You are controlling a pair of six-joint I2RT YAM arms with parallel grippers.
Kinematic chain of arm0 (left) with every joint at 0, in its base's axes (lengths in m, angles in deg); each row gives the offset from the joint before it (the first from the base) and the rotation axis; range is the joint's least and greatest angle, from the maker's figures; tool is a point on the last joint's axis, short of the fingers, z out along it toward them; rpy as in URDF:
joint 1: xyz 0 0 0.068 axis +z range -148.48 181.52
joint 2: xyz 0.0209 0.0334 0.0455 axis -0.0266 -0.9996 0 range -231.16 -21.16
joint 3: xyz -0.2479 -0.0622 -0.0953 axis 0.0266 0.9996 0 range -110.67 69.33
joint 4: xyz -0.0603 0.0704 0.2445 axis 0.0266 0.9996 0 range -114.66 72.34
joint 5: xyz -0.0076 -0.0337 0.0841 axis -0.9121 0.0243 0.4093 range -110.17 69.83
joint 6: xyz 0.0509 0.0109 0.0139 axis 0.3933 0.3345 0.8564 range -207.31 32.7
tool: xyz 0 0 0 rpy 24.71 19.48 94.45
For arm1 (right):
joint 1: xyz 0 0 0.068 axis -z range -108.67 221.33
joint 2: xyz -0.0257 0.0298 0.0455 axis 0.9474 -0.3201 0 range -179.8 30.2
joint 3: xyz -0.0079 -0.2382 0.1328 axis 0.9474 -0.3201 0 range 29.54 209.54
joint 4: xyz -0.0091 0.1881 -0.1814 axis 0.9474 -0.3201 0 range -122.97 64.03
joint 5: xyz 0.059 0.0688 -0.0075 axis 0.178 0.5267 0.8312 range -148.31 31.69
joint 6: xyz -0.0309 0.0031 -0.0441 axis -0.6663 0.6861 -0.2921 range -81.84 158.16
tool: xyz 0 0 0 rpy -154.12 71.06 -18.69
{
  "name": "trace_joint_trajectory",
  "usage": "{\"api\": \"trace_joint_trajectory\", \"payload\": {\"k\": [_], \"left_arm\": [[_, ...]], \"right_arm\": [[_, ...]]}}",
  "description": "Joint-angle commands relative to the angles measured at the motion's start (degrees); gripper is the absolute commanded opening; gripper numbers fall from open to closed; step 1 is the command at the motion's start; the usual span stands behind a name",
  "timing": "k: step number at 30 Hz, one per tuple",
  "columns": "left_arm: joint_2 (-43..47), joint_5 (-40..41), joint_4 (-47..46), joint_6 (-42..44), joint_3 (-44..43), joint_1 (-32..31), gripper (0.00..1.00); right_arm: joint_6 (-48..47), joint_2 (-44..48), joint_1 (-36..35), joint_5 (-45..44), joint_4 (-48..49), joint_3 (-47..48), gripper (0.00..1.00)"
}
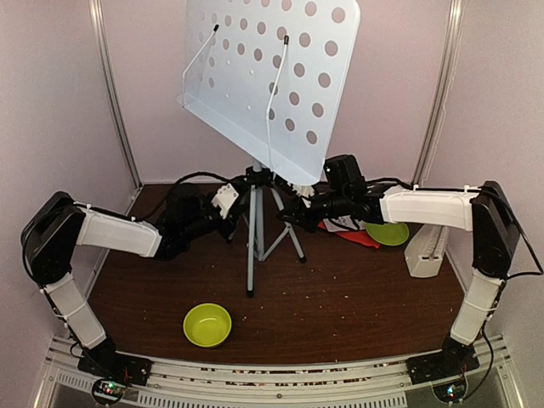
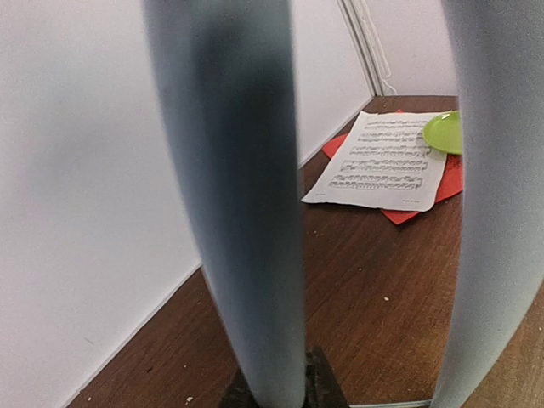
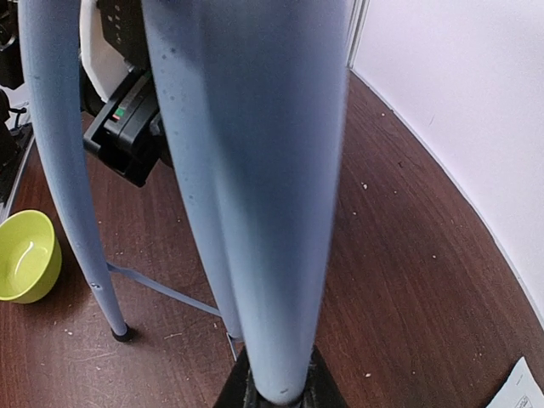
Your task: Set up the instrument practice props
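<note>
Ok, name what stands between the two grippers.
The grey tripod of the music stand; left gripper and right gripper clasp it from either side, in the top view.

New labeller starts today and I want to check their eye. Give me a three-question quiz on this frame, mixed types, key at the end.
1. True or false: the sheet music rests on the music stand desk.
2. The green plate is: A) on the stand's desk B) on the table at a corner of the sheet music C) held by a gripper.
3. Fill in: the left gripper and right gripper are each shut on the stand's grey ___.
Key: 1 false, it lies on the table. 2 B. 3 tripod.
</note>
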Motion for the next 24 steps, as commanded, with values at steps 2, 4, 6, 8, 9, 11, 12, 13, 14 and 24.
{"api": "trace_joint_trajectory", "payload": {"k": [2,4,6,8,9,11,12,13,14,24], "left_arm": [[0.73,14.46,7.89,4.55,2.35,6.16,0.00],[0.51,13.91,9.13,4.50,1.75,6.21,0.00],[0.50,12.96,10.56,4.14,1.30,6.19,0.00],[0.70,12.38,12.25,3.07,1.15,6.12,0.00],[0.91,12.06,12.97,2.04,1.26,6.12,0.00],[1.59,12.09,13.36,0.16,2.06,6.00,0.00],[1.98,12.46,13.15,-0.92,2.52,5.98,0.00],[2.41,12.84,12.91,-1.73,2.89,5.90,0.00],[2.78,13.01,12.89,-2.58,3.05,5.74,0.00],[3.41,19.30,17.09,-8.58,2.87,0.43,0.00]], "right_arm": [[-0.92,-0.07,3.95,-3.44,-3.69,4.94,0.02],[-0.72,-0.60,3.89,-3.11,-3.70,5.89,0.05],[-0.67,-0.75,3.71,-3.17,-3.61,6.24,0.12],[-0.40,-0.64,3.57,-3.05,-3.29,6.15,0.16],[-0.27,-0.60,3.48,-3.01,-3.16,6.00,0.21],[-0.11,-0.14,3.07,-3.13,-2.99,5.41,0.29],[-0.06,0.04,2.86,-3.19,-2.74,5.18,0.33],[0.30,0.45,2.68,-3.18,-2.24,4.66,0.37],[0.94,0.97,2.52,-3.06,-1.29,3.98,0.42],[14.20,10.36,-1.13,-3.06,9.91,-8.97,0.62]]}}
